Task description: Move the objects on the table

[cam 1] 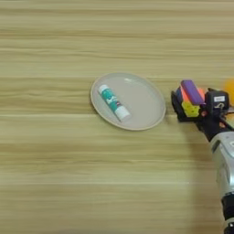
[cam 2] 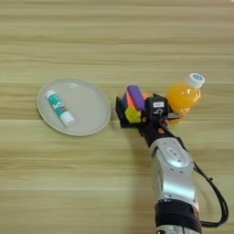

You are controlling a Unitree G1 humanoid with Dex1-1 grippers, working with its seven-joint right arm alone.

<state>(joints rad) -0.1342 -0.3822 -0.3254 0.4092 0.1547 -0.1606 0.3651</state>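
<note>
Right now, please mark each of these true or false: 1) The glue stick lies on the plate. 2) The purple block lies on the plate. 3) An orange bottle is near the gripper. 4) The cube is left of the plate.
1) True: the glue stick lies on the plate.
2) False: the purple block sits on top of the puzzle cube, at the right gripper.
3) True: the orange bottle lies beside it.
4) False: it is right of the plate.

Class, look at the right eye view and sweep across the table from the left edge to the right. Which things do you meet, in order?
Round pale grey plate with the white-and-teal glue stick lying on it → multicoloured puzzle cube with the purple block on top, at the right gripper → orange bottle.
</note>
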